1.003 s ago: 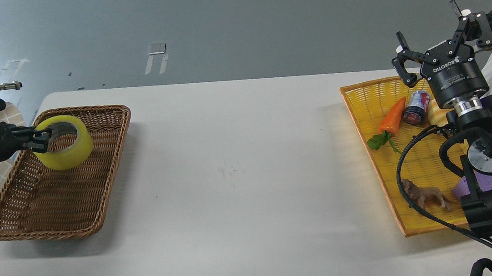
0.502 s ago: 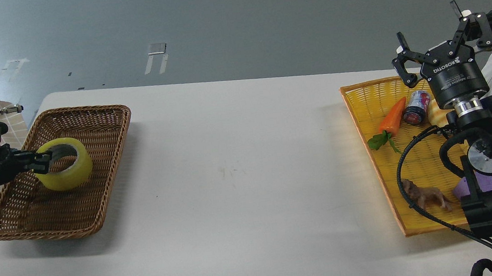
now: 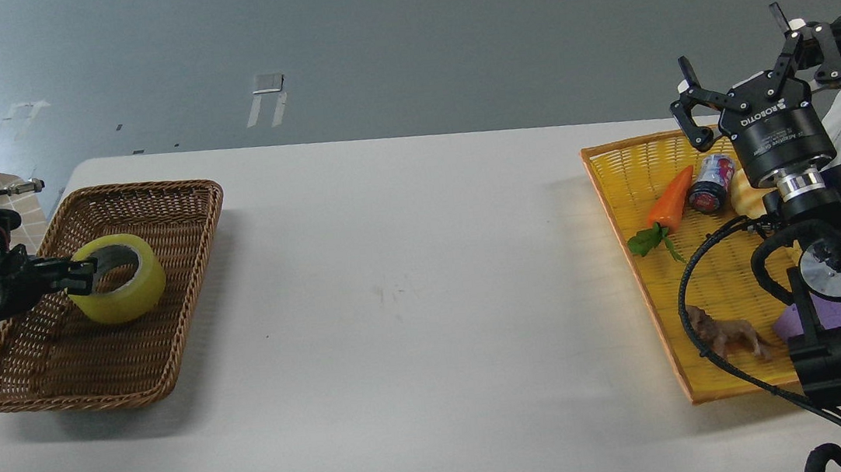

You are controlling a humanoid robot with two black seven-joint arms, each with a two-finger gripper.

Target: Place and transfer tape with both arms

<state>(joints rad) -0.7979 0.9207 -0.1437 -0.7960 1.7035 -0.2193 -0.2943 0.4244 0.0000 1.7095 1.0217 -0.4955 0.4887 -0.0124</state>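
The yellow tape roll (image 3: 123, 289) lies inside the brown wicker basket (image 3: 150, 189) at the left of the table, with its pale core facing up. My left gripper (image 3: 81, 275) comes in from the left edge and is shut on the roll's left wall, one finger inside the core. The roll looks to rest on the basket floor. My right gripper (image 3: 742, 57) is open and empty, pointing up over the far right of the yellow tray (image 3: 617, 168).
The yellow tray holds a toy carrot (image 3: 670, 198), a small can (image 3: 712, 184), a yellowish bread toy (image 3: 743, 194), a brown toy animal (image 3: 728, 336) and a purple block (image 3: 797, 321). My right arm covers part of the tray. White table (image 3: 410, 284) lies between basket and tray.
My left gripper has lowered the tape from above the basket's far left corner down into the basket, then shifted slightly right. The right arm has not moved.
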